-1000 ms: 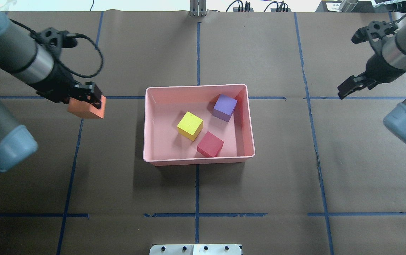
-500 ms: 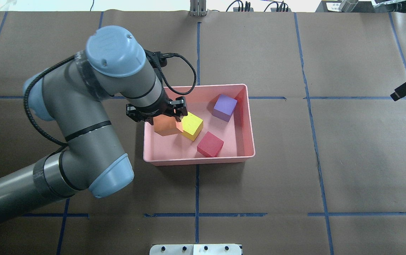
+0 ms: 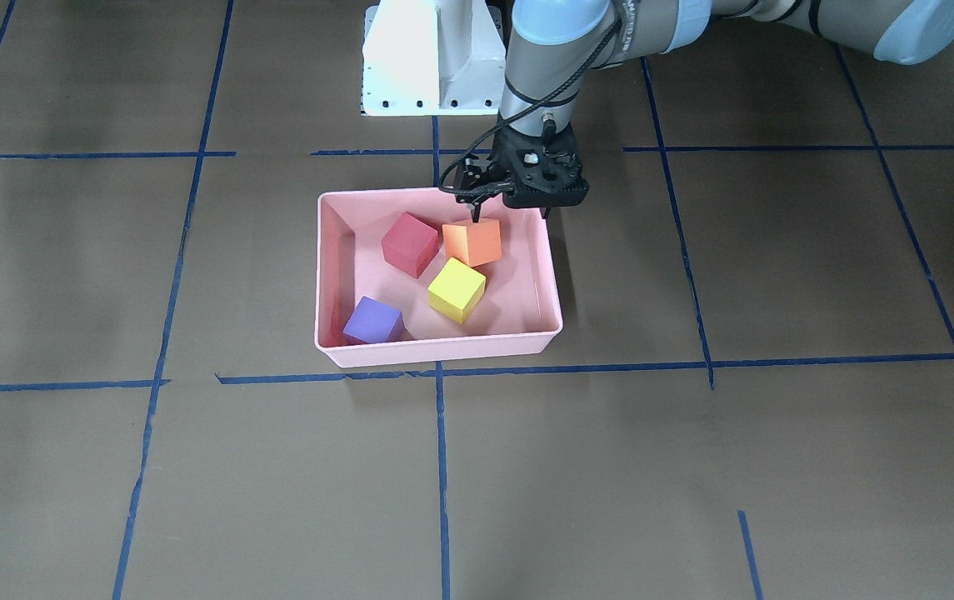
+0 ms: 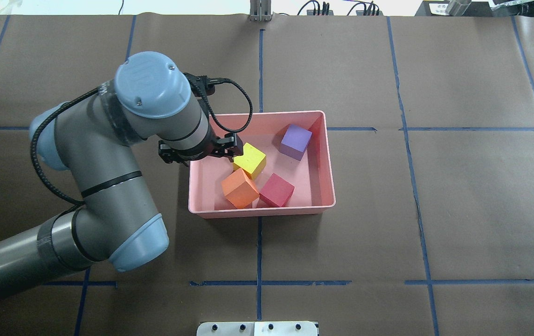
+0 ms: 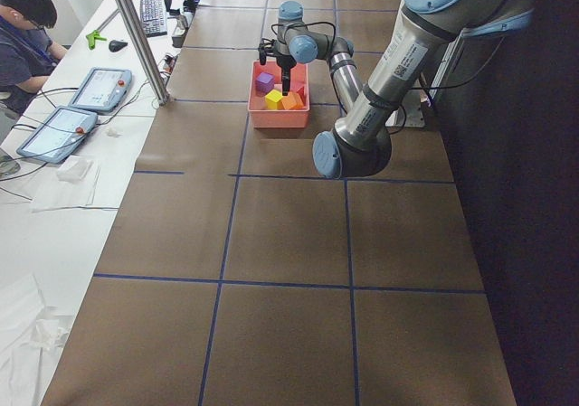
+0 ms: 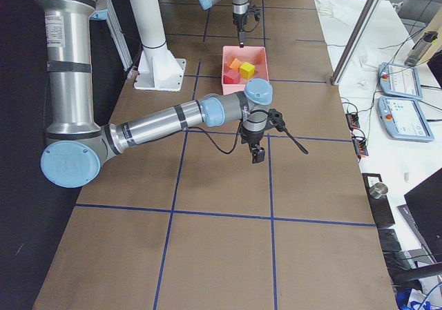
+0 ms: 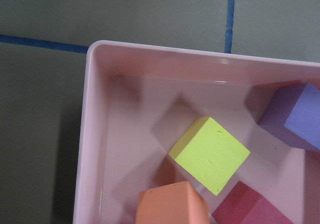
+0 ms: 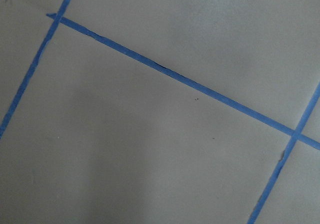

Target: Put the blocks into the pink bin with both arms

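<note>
The pink bin [image 4: 262, 212] sits mid-table and holds all four blocks: orange [image 4: 240, 188], yellow [image 4: 249, 160], red [image 4: 276, 190] and purple [image 4: 295, 141]. My left gripper [image 3: 510, 215] hangs open and empty over the bin's left wall, just above the orange block [image 3: 472, 242]. The left wrist view looks down on the yellow block [image 7: 210, 154], with the orange block [image 7: 172, 204] at the bottom edge. My right gripper [image 6: 257, 152] hovers over bare table far to the right of the bin; I cannot tell if it is open or shut.
The white pedestal base [image 3: 431, 58] stands behind the bin on the robot's side. Blue tape lines cross the brown table cover. An operator [image 5: 23, 26] and tablets [image 5: 86, 89] are at a side desk beyond the table's far edge.
My left arm swung right with the orange block, brought it over the bin and let it go; it now lies in the bin. The right arm drew back to the right.
</note>
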Controlling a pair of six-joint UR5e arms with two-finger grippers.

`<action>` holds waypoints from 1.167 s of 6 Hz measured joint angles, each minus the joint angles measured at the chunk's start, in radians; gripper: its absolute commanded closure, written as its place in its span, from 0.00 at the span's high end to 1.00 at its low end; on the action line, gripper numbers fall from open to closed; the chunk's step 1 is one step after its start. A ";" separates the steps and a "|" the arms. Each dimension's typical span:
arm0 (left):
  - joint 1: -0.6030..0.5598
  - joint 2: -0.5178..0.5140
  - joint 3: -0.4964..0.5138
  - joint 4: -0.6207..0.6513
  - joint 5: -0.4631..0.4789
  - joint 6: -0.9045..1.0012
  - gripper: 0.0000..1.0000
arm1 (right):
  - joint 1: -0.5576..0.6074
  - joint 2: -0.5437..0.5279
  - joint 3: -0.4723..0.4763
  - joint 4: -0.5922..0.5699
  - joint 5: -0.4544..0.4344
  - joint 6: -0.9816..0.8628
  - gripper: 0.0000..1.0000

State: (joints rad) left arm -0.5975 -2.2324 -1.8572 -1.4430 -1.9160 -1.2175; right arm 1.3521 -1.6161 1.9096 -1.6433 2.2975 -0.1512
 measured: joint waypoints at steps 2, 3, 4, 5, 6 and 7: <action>-0.084 0.153 -0.091 0.000 -0.020 0.263 1.00 | 0.119 -0.100 -0.007 -0.001 0.004 -0.174 1.00; -0.180 0.237 -0.105 -0.003 -0.077 0.443 1.00 | 0.170 -0.154 -0.011 -0.002 0.009 -0.229 1.00; -0.299 0.314 -0.105 -0.004 -0.152 0.620 1.00 | 0.203 -0.198 -0.016 -0.003 0.018 -0.248 1.00; -0.431 0.398 -0.100 -0.004 -0.212 0.787 1.00 | 0.224 -0.221 -0.029 -0.002 0.027 -0.248 1.00; -0.561 0.480 -0.087 -0.003 -0.252 0.935 1.00 | 0.234 -0.227 -0.043 -0.002 0.035 -0.242 1.00; -0.690 0.557 -0.055 -0.005 -0.316 1.087 1.00 | 0.238 -0.227 -0.049 -0.002 0.045 -0.238 1.00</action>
State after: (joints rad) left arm -1.2872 -1.6751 -1.9118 -1.4480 -2.2321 -0.1303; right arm 1.5905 -1.8435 1.8609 -1.6457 2.3421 -0.3891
